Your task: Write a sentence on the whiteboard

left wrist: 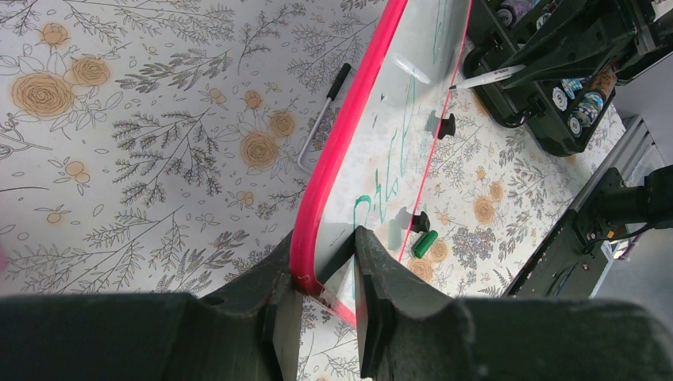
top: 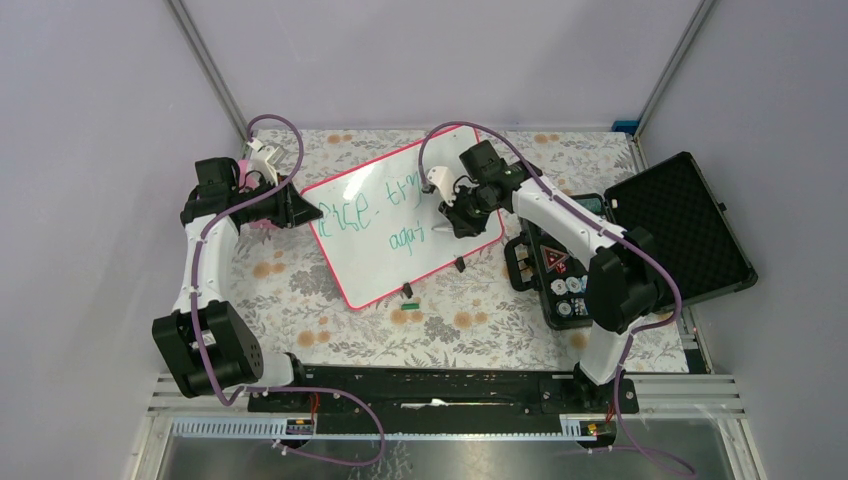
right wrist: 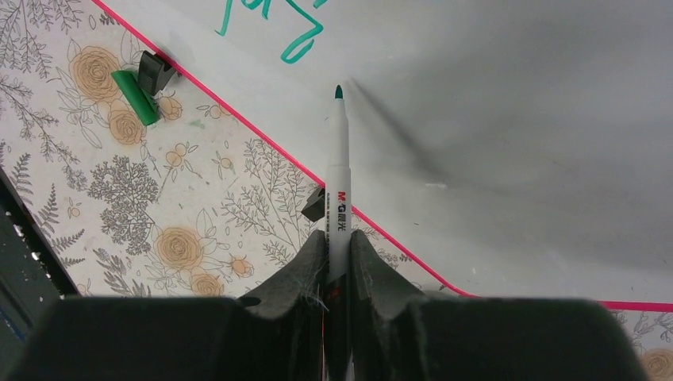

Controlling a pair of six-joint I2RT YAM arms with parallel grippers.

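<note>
Right gripper [right wrist: 337, 238]: jaws shut on the marker [right wrist: 339, 159], tip straight ahead, at or just above the whiteboard [right wrist: 516, 119]. Left gripper [left wrist: 325, 255]: jaws clamped on the whiteboard's edge. Apply light, even tip pressure; begin right of the sentence [right wrist: 300, 51], ahead-left of the jaws.

The white-barrelled marker pen [right wrist: 340, 182] is carrying "M&G" in red, then two Chinese characters. The green-teal handwritten sentence [top: 372, 212] on the glossy white pink-framed whiteboard [top: 385, 272] is reading roughly "try" and "aga"; the rest is illegible. A red triangular sign [top: 556, 262] is showing inside the black foam-lined case [top: 690, 225], too small to read.
</note>
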